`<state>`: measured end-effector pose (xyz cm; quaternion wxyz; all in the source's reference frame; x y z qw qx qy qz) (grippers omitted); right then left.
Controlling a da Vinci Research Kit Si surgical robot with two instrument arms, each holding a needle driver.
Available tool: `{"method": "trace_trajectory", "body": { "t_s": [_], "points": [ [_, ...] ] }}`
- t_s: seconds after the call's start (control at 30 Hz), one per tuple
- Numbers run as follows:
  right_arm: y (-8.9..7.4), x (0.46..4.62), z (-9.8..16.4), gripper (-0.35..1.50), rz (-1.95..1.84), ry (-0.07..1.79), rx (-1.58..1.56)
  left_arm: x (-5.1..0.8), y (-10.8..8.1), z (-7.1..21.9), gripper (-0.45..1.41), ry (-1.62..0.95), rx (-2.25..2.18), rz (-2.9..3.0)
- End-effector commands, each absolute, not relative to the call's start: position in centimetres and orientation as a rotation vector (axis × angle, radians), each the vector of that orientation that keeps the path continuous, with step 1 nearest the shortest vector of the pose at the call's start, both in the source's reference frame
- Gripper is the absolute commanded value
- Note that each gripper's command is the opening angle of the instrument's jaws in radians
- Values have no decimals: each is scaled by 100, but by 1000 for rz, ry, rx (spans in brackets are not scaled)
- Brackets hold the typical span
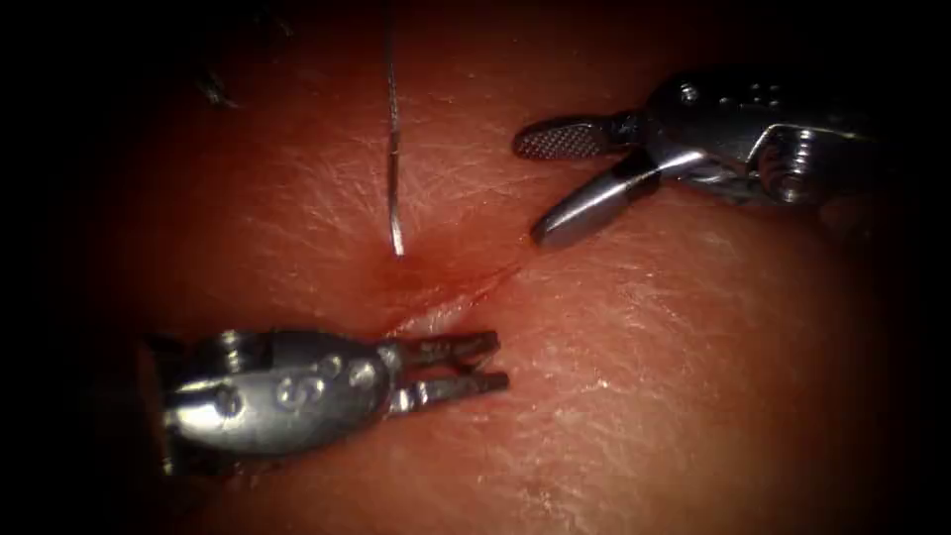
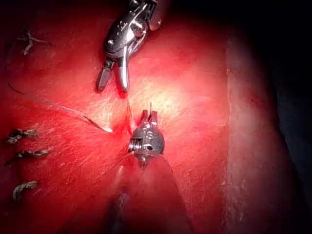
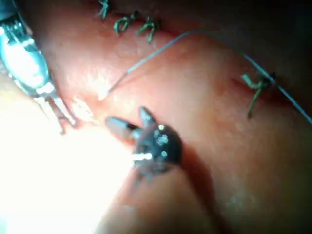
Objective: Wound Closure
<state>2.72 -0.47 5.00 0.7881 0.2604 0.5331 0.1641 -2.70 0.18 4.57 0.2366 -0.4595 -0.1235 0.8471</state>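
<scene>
Endoscope view, item list for the bench suture site:

1. Pale pink, glistening pork-belly tissue (image 1: 693, 396), soft and slick by the look of it; judged to dimple and tear under a hard pinch
2. Short dark-red cut (image 1: 466, 287) running slantwise across the middle, its lips wet with red fluid (image 1: 416, 282)
3. Thin silver curved needle (image 1: 394, 188), free of both tools, lower end at or in the tissue just left of the cut, rest rising away from the surface; whether the tip is buried cannot be told. Judged light, stiff and slippery; best taken on the bare shaft above the surface, clear of the tip
4. Fine dark thread (image 2: 48, 102) trailing from the needle's far end across the tissue; judged limp, easily snagged
5. Left arm's steel needle driver (image 1: 490, 365), jaws slightly apart, holding nothing, tips on the tissue at the cut's lower end
6. Right arm's steel needle driver (image 1: 560, 188), jaws spread wide, holding nothing, right of the cut near its upper end
7. Greenish knotted cut ends of thread (image 3: 129, 22) from finished stitches, well apart from the needle; the loose thread runs close by them. Nothing lies between either tool and the needle
</scene>
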Motion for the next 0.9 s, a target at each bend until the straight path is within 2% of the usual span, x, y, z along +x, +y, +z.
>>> {"method": "trace_trajectory", "body": {
  "t_s": [0.03, 0.2, 0.43, 0.9],
  "points": [
    [-49, 279, 505, 101, 352, 1150, 563, -276, 12, 460, -45, -346, -1252, 2314],
    [-49, 279, 505, 101, 352, 1150, 564, -284, 11, 439, -45, -381, -1228, 2259],
    [-53, 280, 504, 96, 339, 1152, 569, -309, -5, 401, -45, -579, -1296, 2076],
    [-63, 281, 509, 94, 377, 1137, 636, -325, -13, 342, -45, -679, -1360, 1992]
  ]
}}
